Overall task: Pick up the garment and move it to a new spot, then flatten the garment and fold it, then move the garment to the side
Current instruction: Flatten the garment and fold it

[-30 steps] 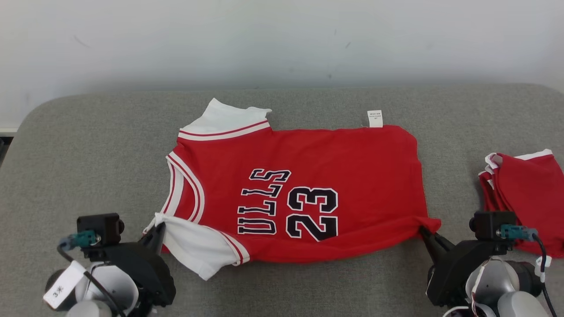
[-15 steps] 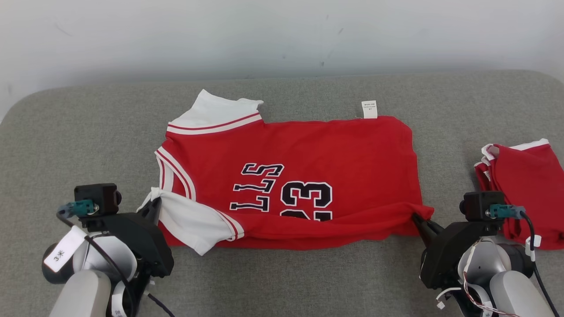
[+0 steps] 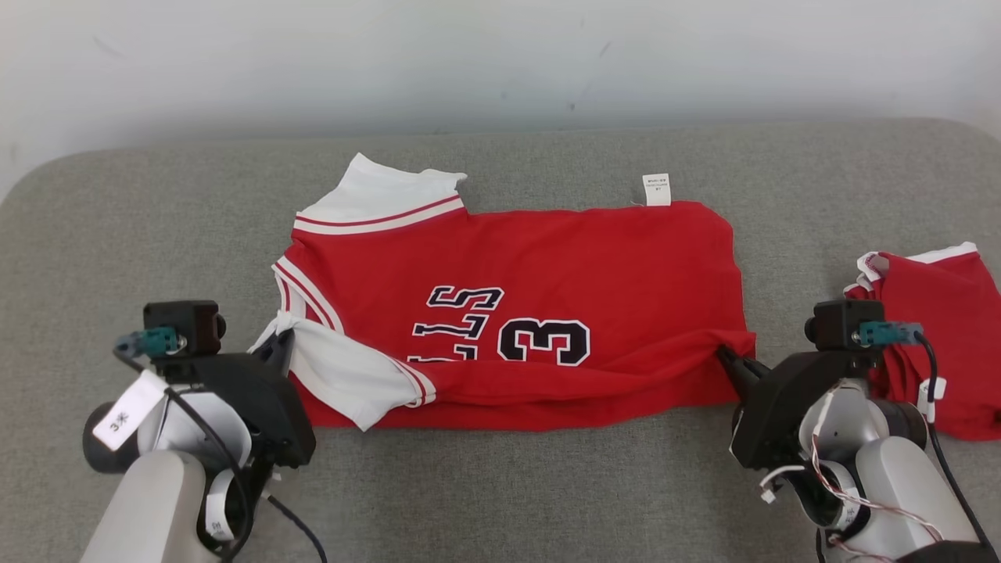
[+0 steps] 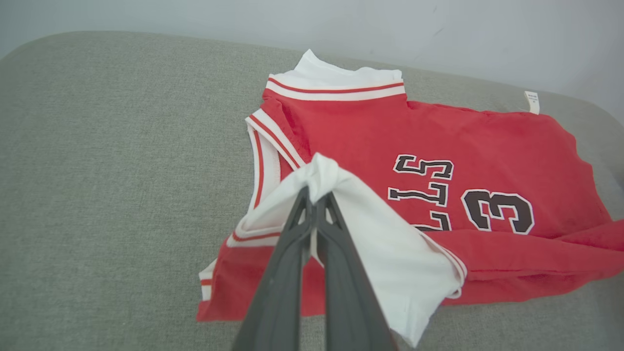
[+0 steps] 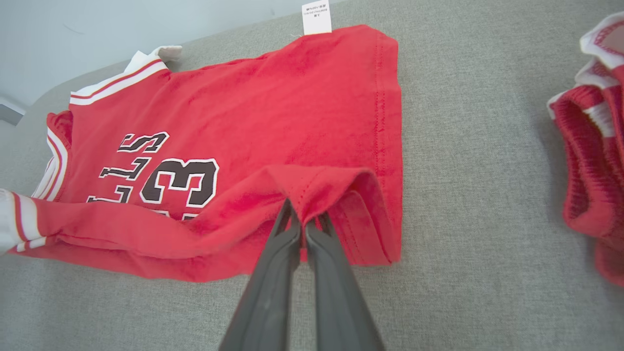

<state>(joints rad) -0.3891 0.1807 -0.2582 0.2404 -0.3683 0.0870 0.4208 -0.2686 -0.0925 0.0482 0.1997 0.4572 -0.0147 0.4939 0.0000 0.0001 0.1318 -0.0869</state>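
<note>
**Near edge carried further over the jersey**

Since 1 s ago the lifted near edge of the jersey (image 3: 547,266) has gone further away from the robot and over the body. The print then showed a full 23; now only the 3 and part of the lettering are clear of the flap. The head camera has also shifted, so allow for that.

- Left gripper (image 3: 283,344): clenched on the white sleeve (image 3: 344,383) at the near left corner.
- Right gripper (image 3: 723,358): clenched on the red hem corner at the near right.
- Jersey: mid-counter (image 3: 508,485), print up, long axis left-right. The collar end points to the robot's left and the hem to its right, with the label (image 3: 657,189) on the far edge near the hem end.
- Step, as judged: lengthwise fold, about half done.
- Next move calls for both grippers to carry the edge evenly to about the middle of the jersey, keep it taut, then lower and let go.
- A 2nd red pile (image 3: 938,336) lies apart at the right.
</note>
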